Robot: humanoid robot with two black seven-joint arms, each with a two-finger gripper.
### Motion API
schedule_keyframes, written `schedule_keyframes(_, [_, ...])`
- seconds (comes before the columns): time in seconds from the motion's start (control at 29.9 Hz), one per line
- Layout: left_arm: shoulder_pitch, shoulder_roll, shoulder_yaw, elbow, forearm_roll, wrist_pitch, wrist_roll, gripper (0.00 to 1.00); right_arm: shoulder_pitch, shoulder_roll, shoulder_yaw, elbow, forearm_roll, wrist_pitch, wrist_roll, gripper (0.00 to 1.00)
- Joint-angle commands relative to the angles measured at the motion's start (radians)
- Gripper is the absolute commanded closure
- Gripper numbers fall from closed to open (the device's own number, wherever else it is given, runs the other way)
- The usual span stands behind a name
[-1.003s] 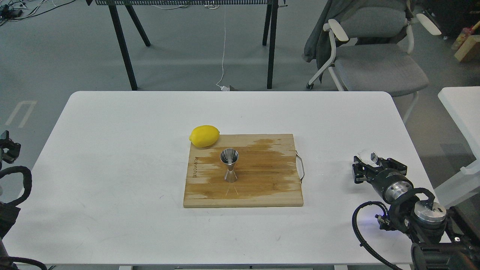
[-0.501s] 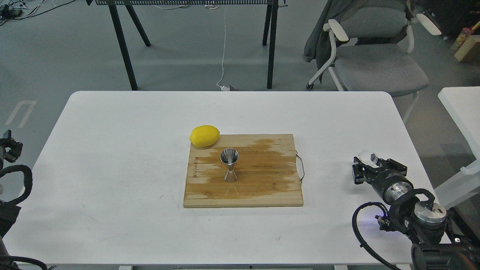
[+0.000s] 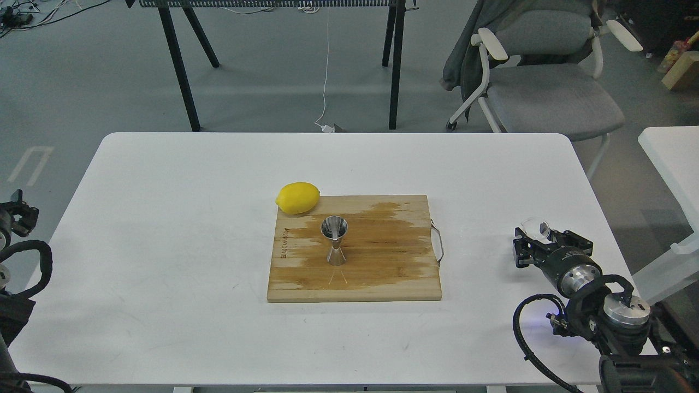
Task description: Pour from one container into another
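1. 2 containers matter here: the glass cup (image 3: 536, 227) sits at the tip of the right gripper (image 3: 538, 240), near the table's (image 3: 164, 180) right edge, and the steel jigger (image 3: 334, 240) stands upright on the board (image 3: 382, 284), well apart from the cup.
2. Right gripper: its fingers flank the cup's base, but whether they are clamped on the glass I cannot tell; the cup is small and nearly colourless.
3. Left gripper (image 3: 19, 210): it hangs off the table's left edge, too dark and small to tell if it is apart or together.
4. Step in hand, as I judge it: letting go of the cup before backing the right gripper away. To do it well, open the fingers clear of the cup, keep it upright, and draw straight back; a slow retreat should keep it from tipping.
5. The lemon (image 3: 297, 197) touches the board's far left corner.
6. Against the picture 1 second earlier, the right arm, cup, jigger and lemon are unchanged; only the left arm has shifted slightly at the frame's edge.
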Motion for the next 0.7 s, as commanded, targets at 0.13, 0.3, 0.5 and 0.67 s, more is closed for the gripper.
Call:
schedule_keyframes(0.13, [0.005,0.001,0.000,-0.003,0.001,0.000,0.000,0.00,-0.002,0.001,0.000,0.000,0.001,-0.003,0.000,0.06])
schedule_keyframes(0.3, [0.007,0.001,0.001,-0.006,0.001,0.000,0.000,0.00,-0.002,0.005,0.000,-0.001,0.001,-0.006,0.000,0.05])
schedule_keyframes(0.5, [0.008,0.001,0.001,-0.008,0.001,0.000,0.000,0.00,-0.002,0.008,0.000,0.000,0.001,-0.009,0.000,0.05])
schedule_keyframes(0.67, [0.008,0.001,0.001,-0.009,0.006,0.000,0.002,0.00,-0.002,0.008,0.000,0.000,0.001,-0.009,0.000,0.05])
